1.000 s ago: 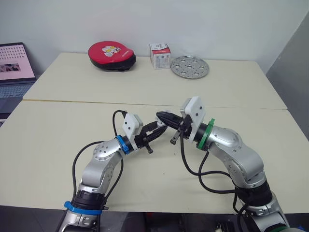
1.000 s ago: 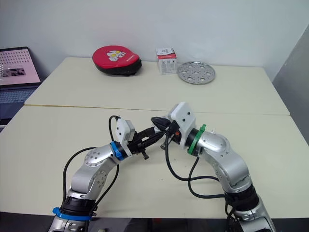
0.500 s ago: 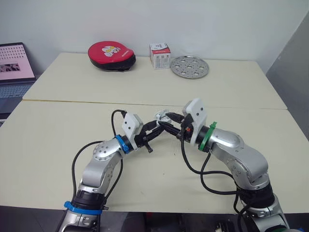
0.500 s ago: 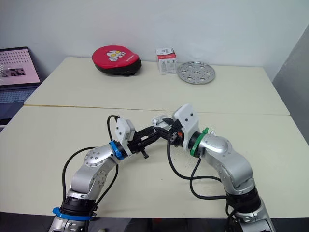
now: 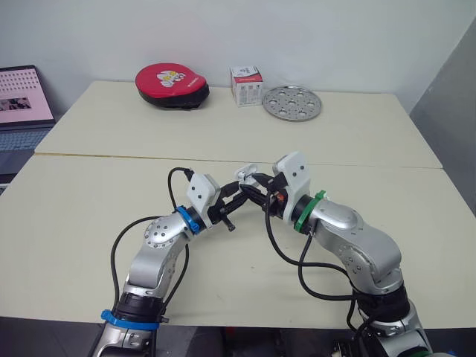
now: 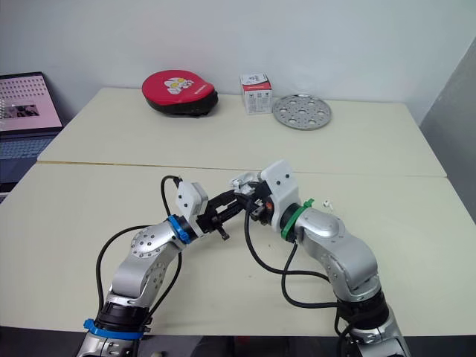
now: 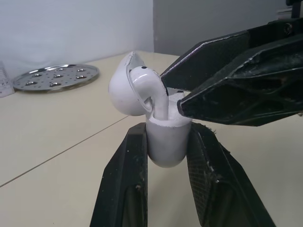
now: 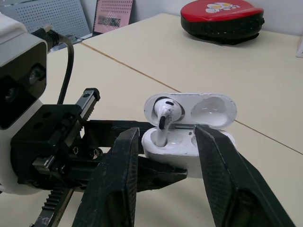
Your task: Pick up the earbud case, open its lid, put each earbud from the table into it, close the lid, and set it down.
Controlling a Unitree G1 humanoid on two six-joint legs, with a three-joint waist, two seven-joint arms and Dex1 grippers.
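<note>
Loading step, I reckon. Left gripper is clamped on the white earbud case, up over mid-table, lid flipped open. One earbud stands in its slot, looks half-seated. Right gripper is spread, holding nothing, right at the case. Next up: nudge it home gently. The white speck farther right may be the other bud.

Silver arms, white wrist housings, blue left ring, green right ring

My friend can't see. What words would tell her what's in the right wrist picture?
A white earbud case, lid open, holds one earbud standing in one slot; the other slot is empty. The left gripper clamps the case, and the right gripper is open, one finger either side of it. A red pouch lies on the table beyond.
</note>
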